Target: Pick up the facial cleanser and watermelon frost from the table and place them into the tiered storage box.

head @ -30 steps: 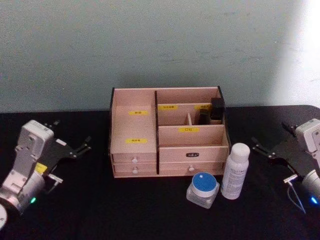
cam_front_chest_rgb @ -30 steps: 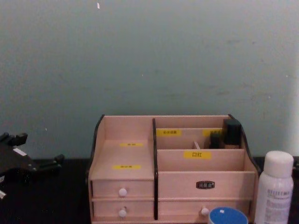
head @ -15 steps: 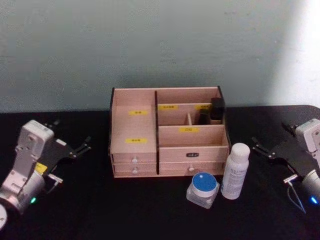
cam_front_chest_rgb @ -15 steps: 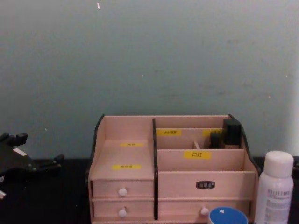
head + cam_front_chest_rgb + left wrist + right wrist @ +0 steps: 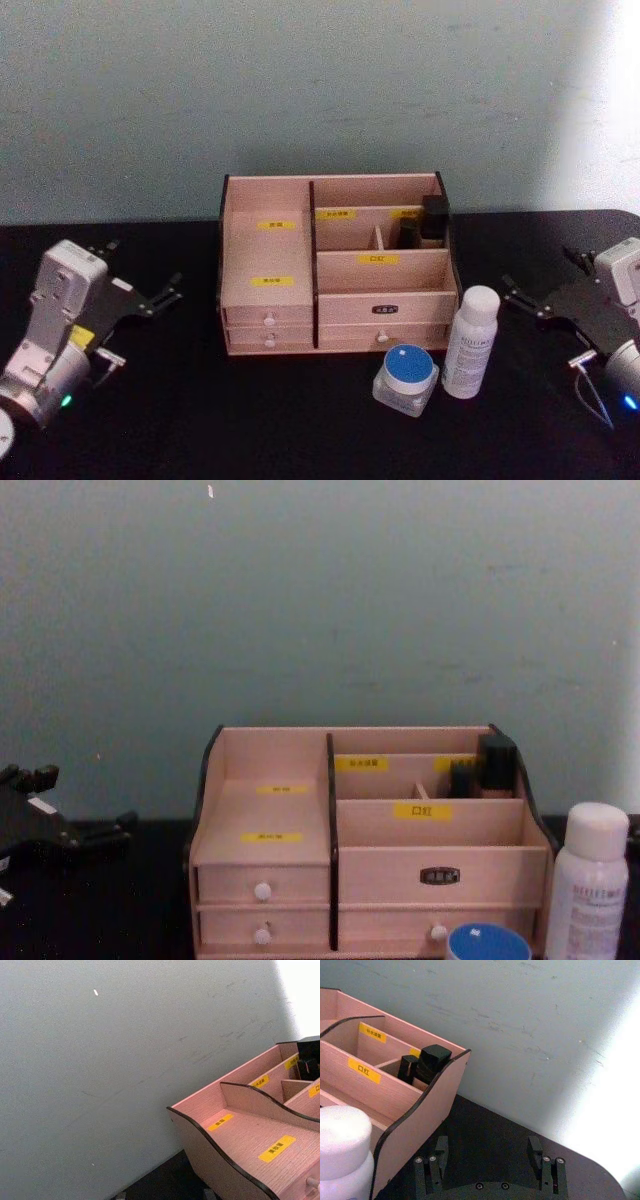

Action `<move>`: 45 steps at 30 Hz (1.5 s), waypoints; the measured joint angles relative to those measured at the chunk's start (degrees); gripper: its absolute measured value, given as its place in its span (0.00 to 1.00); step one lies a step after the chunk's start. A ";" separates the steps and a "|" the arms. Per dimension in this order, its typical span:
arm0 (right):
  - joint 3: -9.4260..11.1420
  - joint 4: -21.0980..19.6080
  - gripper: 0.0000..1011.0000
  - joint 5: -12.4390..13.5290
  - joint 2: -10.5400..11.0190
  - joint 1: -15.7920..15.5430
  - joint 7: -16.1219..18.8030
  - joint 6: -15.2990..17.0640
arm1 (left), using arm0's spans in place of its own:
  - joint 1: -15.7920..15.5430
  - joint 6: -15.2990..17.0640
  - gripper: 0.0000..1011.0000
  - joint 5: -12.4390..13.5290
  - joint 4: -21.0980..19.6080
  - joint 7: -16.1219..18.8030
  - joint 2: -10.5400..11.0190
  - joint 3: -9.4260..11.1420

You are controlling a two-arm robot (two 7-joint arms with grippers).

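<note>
Nothing has visibly moved in the last second: left gripper [image 5: 145, 262] and right gripper [image 5: 537, 268] sit low over the black table [image 5: 250, 420], one out to each side of the pale pinkish wooden tiered storage box with white-knobbed drawers [image 5: 400, 307], both with fingers spread and holding nothing. Tall slim white facial cleanser bottle [image 5: 470, 342] stands upright on the table at the box's front right corner, and the squat clear watermelon frost jar with round blue lid [image 5: 407, 377] is just beside it on its left. Judged from this, the task is not begun: both picks and both placements are left.
</note>
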 joint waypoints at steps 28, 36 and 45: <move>8.75 -15.07 0.99 9.17 5.88 -13.88 8.43 8.12 | 0.00 0.00 0.99 0.00 0.00 0.00 0.00 0.00; 10.97 -18.48 0.99 12.53 8.11 -17.38 14.01 9.69 | 0.00 0.00 0.99 0.00 0.00 0.00 0.00 0.00; 10.62 -18.21 0.99 14.98 6.93 -16.56 20.18 10.57 | 0.00 0.00 0.99 0.00 0.00 0.00 0.00 0.00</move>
